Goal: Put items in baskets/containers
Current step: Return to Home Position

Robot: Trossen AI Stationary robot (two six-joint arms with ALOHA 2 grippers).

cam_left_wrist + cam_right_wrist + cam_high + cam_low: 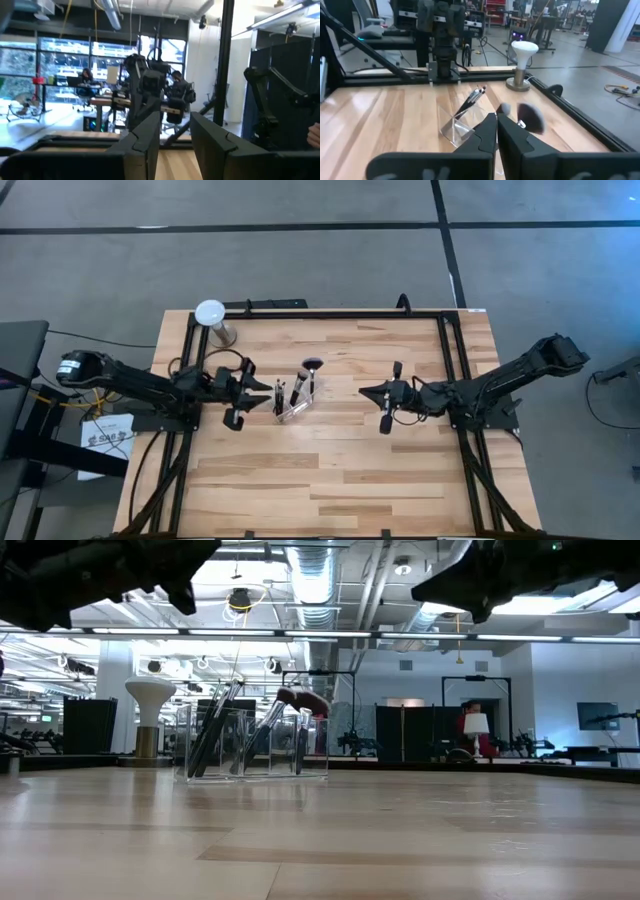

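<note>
Step in hand: both arms pulling back to rest, judged from the task; no brush is carried.
Left gripper (262, 388): higher than the clear organizer (293, 411), on the side of the white-domed stand (211, 313). Fingers (145, 142) are parted with a plain gap and nothing between them.
Right gripper (364, 392): near the organizer on its other side, apart from it. Fingers (487, 134) are pressed together and empty.
Doing it well: stay high while swinging back. The left fingers are well above the organizer and the leaning handles. Draw each arm straight away toward its own table (330, 480) edge, slowly at first.
Risk: the organizer looks light, and a nudge would likely slide or tip it.
Organizer, place: mid-table between the two grippers, nearer the left one.
Organizer, look: see-through walls, divided into sections in the low view, set askew to the table edge.
Brushes (299, 385): thin dark handles leaning inside, in more than one section; count not readable.
Fan brush (312, 365): wide dark head poking out above the rim.
Progress: I see no loose brush on the boards, so the loading looks finished.
</note>
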